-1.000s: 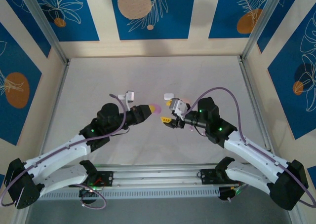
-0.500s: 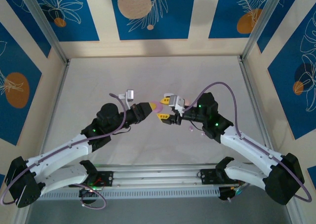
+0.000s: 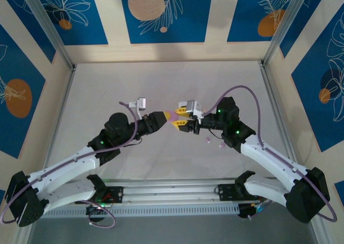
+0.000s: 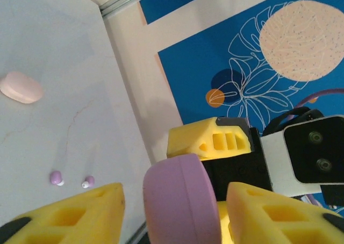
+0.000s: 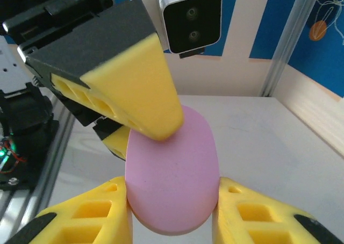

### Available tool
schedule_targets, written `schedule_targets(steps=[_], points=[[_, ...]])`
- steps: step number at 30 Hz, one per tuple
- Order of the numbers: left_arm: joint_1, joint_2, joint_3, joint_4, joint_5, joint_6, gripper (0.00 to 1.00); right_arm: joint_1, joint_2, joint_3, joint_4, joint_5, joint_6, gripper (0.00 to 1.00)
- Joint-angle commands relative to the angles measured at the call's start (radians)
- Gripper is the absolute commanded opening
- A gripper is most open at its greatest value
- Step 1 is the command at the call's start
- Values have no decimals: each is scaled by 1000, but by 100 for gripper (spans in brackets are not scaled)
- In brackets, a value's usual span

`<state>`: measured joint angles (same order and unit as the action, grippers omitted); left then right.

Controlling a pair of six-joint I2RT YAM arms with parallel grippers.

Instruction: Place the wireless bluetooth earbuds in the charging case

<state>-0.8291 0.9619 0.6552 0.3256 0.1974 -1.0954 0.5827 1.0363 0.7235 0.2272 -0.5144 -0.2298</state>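
One lilac case (image 5: 172, 174), pinched by right claw (image 5: 172, 202), left claw (image 4: 176, 194) open around it; two earbuds (image 4: 55, 177) nearby.

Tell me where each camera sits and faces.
Top external: above and behind the bases, looking down at the table; both arms show, left gripper and right gripper meeting at the charging case.
Left wrist: on the left arm, facing the right gripper past its own fingers.
Right wrist: on the right arm, facing the left gripper past its own fingers.
Shared: all three show the charging case.
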Motion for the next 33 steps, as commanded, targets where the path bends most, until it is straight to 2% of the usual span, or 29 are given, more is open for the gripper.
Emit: schedule_targets(steps=[1,5,7,10,15,22,28,33], points=[[-5,-51,17,-33,-8,203,61,-17,-6,42,-75,-107,31,29],[-5,-104,13,-66,17,507,70,-44,-5,49,-104,-193,64,29],[-5,-124,6,-65,80,671,75,-54,0,58,-121,-236,71,29],[-6,-140,4,-112,162,891,75,-62,5,71,-133,-284,82,29],[-5,-142,22,-186,185,1076,76,-67,4,87,-146,-331,89,29],[-5,-81,57,-161,266,1129,75,-67,5,97,-154,-351,84,29],[-6,-42,64,-103,292,1098,65,-64,6,101,-174,-343,63,29],[-5,-23,70,-81,309,1065,61,-63,5,102,-176,-328,53,29]])
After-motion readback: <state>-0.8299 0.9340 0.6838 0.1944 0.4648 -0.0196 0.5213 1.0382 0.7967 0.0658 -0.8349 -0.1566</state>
